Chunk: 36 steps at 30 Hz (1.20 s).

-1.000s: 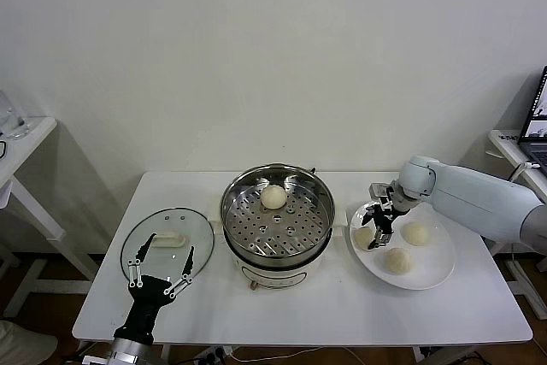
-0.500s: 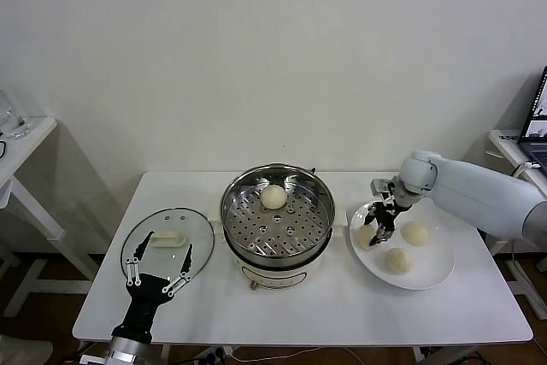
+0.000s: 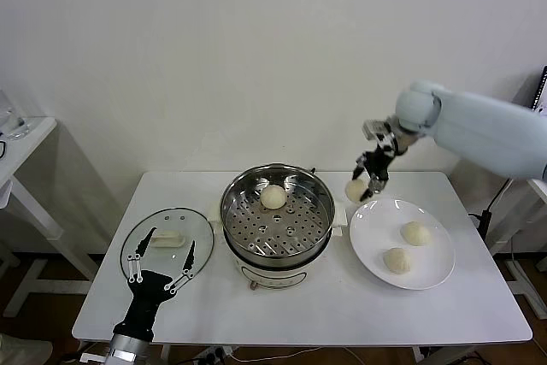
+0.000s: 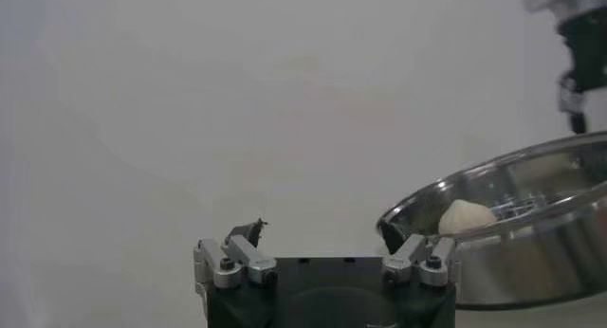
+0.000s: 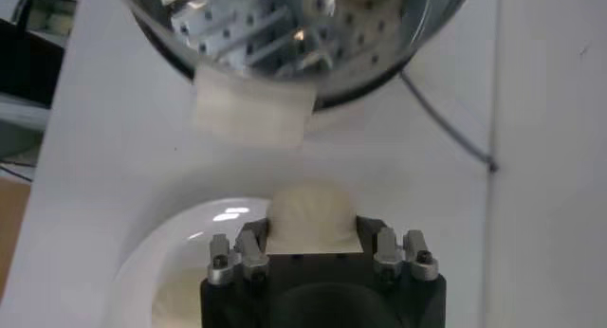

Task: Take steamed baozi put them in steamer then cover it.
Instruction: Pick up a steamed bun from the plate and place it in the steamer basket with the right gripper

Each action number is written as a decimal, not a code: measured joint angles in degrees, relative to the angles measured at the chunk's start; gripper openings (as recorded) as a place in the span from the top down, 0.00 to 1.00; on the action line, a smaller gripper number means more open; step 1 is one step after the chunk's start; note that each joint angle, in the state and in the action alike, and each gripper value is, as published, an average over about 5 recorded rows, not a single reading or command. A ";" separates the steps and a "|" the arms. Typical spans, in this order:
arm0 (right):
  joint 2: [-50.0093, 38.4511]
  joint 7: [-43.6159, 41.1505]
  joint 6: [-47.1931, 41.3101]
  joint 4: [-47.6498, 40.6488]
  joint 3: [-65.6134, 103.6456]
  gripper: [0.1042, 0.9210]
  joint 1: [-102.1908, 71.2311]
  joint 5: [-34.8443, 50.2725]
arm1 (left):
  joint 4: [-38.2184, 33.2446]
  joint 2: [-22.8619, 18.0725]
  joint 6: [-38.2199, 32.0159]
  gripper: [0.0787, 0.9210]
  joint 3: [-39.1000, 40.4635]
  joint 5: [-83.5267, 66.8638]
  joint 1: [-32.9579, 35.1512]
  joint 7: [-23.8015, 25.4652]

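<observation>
Above plate (image 3: 427, 275) now, right gripper (image 3: 362, 185) lifted baozi (image 3: 355, 189)

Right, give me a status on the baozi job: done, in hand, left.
Done: one baozi sits on the steamer tray.
In hand: the right end effector is shut on a second baozi, held above the table between steamer and plate.
Left: two baozi wait on the plate. The cover lies on the table beside the steamer, the open left end effector over it.
</observation>
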 measured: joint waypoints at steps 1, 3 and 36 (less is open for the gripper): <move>0.69 -0.04 -0.23 0.58 -0.36 0.33 0.85 0.85 | -0.01 0.04 0.02 0.12 0.05 -0.01 -0.10 0.00; 2.13 -0.06 -0.73 1.64 -1.03 0.33 2.19 2.44 | -0.03 0.15 0.04 0.12 0.13 -0.05 -0.28 0.00; 29.39 8.29 -8.07 -2.15 -7.16 0.33 -1.57 10.72 | 0.69 0.34 -0.29 0.12 1.11 -0.23 -1.95 -0.31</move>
